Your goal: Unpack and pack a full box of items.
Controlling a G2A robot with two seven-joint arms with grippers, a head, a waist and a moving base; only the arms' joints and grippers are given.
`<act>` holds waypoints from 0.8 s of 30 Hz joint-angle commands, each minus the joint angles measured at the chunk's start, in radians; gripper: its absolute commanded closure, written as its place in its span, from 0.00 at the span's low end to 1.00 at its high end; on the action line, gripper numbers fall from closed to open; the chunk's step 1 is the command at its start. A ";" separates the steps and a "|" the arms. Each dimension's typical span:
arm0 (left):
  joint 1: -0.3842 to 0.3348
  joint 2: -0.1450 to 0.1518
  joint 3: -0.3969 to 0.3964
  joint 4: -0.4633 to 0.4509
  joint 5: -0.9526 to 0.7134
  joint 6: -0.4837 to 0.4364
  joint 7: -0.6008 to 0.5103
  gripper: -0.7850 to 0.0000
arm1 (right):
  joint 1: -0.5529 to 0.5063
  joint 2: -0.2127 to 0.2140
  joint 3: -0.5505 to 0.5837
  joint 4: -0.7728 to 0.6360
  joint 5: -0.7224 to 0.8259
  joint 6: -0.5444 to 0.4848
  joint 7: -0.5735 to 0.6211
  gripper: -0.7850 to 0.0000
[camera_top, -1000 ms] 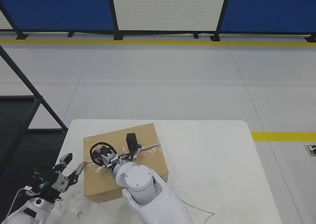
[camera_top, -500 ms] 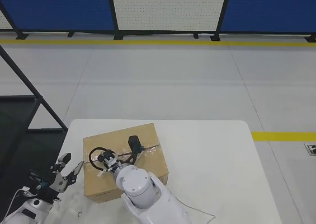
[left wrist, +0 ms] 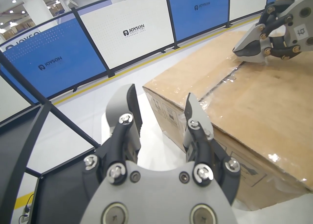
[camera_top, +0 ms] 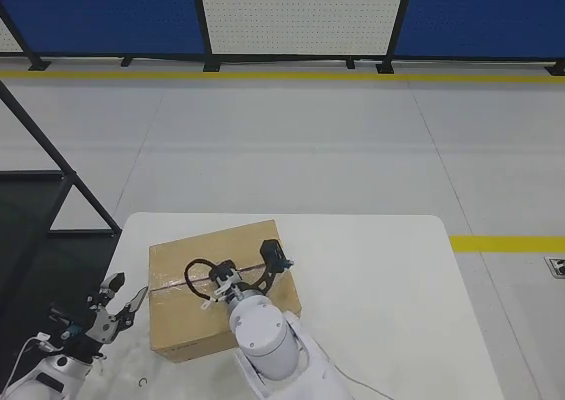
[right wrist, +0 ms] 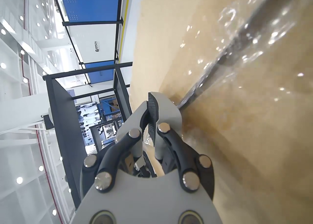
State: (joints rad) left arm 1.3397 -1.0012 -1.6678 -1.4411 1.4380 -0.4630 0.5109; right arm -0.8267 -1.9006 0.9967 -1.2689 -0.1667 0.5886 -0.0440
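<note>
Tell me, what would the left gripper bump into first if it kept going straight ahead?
Most likely the cardboard box: the open left gripper points at its near end, by the taped corner. Depth is unclear, so it might only clip that corner.

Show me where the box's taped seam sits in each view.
Top: seam crosses the box lid, left of centre.
Left wrist: seam runs from the near box edge to the right gripper.
Right wrist: seam runs on beyond the fingers.
Landmark: right gripper, shut, at the seam.
</note>
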 commanded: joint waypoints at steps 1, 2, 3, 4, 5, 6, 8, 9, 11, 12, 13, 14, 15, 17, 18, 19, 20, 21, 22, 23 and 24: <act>0.000 0.000 -0.002 0.001 0.000 -0.002 0.002 0.44 | -0.020 0.006 0.014 -0.036 -0.020 0.025 -0.002 1.00; 0.001 0.001 -0.003 0.002 0.001 -0.003 0.002 0.45 | -0.029 0.008 0.023 -0.052 -0.027 0.034 -0.003 1.00; 0.001 0.001 -0.004 0.001 0.001 -0.003 0.004 0.44 | -0.037 0.011 0.034 -0.067 -0.031 0.043 -0.002 1.00; 0.001 0.001 -0.004 0.002 0.000 -0.004 0.006 0.45 | -0.044 0.013 0.045 -0.079 -0.036 0.052 -0.005 1.00; 0.001 0.001 -0.004 0.002 0.001 -0.004 0.007 0.44 | -0.051 0.015 0.056 -0.087 -0.041 0.062 -0.010 1.00; 0.001 0.001 -0.005 0.003 0.001 -0.005 0.008 0.44 | -0.056 0.017 0.065 -0.095 -0.043 0.069 -0.013 1.00; 0.002 0.001 -0.006 0.003 0.001 -0.006 0.009 0.44 | -0.066 0.020 0.085 -0.110 -0.042 0.078 -0.017 1.00; 0.003 0.001 -0.007 0.003 0.001 -0.007 0.009 0.44 | -0.071 0.021 0.094 -0.118 -0.043 0.080 -0.021 1.00; 0.004 0.001 -0.009 0.002 0.002 -0.006 0.011 0.44 | -0.080 0.023 0.112 -0.130 -0.042 0.085 -0.031 1.00; 0.005 0.002 -0.010 0.001 0.003 -0.006 0.012 0.45 | -0.084 0.024 0.120 -0.136 -0.042 0.087 -0.035 1.00; 0.005 0.002 -0.010 0.000 0.004 -0.007 0.012 0.45 | -0.088 0.025 0.129 -0.143 -0.037 0.088 -0.037 1.00; 0.006 0.002 -0.011 0.000 0.004 -0.008 0.013 0.44 | -0.092 0.026 0.137 -0.148 -0.038 0.090 -0.040 1.00; 0.006 0.002 -0.012 -0.001 0.004 -0.007 0.013 0.45 | -0.095 0.026 0.144 -0.153 -0.037 0.092 -0.043 1.00; 0.008 0.002 -0.013 -0.003 0.007 -0.008 0.014 0.45 | -0.102 0.028 0.159 -0.164 -0.040 0.097 -0.058 1.00; 0.009 0.002 -0.014 -0.004 0.007 -0.009 0.014 0.45 | -0.105 0.029 0.168 -0.169 -0.037 0.099 -0.063 1.00; 0.009 0.003 -0.014 -0.005 0.007 -0.009 0.015 0.45 | -0.108 0.029 0.178 -0.176 -0.035 0.100 -0.073 1.00; 0.011 0.003 -0.016 -0.006 0.009 -0.010 0.014 0.45 | -0.111 0.029 0.190 -0.185 -0.031 0.097 -0.087 1.00; 0.012 0.003 -0.017 -0.008 0.010 -0.009 0.014 0.44 | -0.116 0.029 0.198 -0.195 -0.020 0.089 -0.095 1.00; 0.014 0.003 -0.018 -0.009 0.010 -0.008 0.015 0.42 | -0.121 0.029 0.202 -0.206 -0.013 0.075 -0.099 1.00; 0.015 0.003 -0.021 -0.011 0.008 -0.007 0.016 0.42 | -0.127 0.029 0.201 -0.216 -0.007 0.056 -0.099 1.00; 0.018 0.003 -0.023 -0.013 0.006 -0.003 0.020 0.40 | -0.134 0.028 0.195 -0.226 0.000 0.037 -0.096 1.00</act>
State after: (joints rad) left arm 1.3552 -0.9981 -1.6884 -1.4519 1.4465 -0.4698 0.5279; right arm -0.9541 -1.8722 1.1973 -1.4855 -0.1738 0.6463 -0.1435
